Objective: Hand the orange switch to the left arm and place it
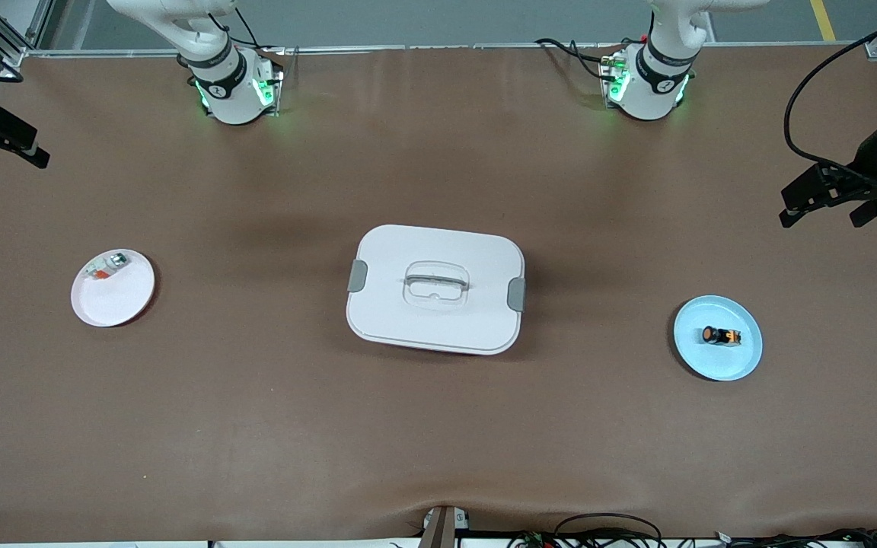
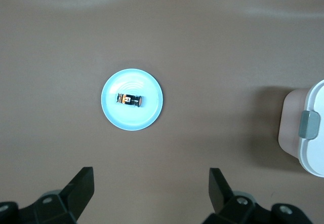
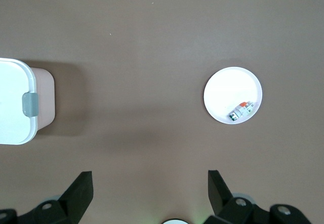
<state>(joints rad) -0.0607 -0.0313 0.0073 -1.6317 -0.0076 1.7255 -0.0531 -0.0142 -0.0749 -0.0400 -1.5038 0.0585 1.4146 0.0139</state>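
Observation:
A tiny black cylinder with an orange end lies on its side on a blue plate [image 1: 712,364] [image 2: 132,120] toward the left arm's end of the table. The white box [image 1: 436,288] [image 2: 311,127] [image 3: 12,102] with grey latches stands closed in the middle of the table. My left gripper [image 1: 823,217] [image 2: 152,183] hangs open and empty high over bare table at that end, apart from the plate. My right gripper [image 1: 8,160] [image 3: 151,183] hangs open and empty over the table's right-arm end.
A pink plate [image 1: 115,301] [image 3: 225,89] toward the right arm's end holds the orange switch, a small silver-white piece with a red bit [image 1: 106,268] [image 3: 240,111]. Brown table mat lies between the box and each plate. Cables run along the table's edges.

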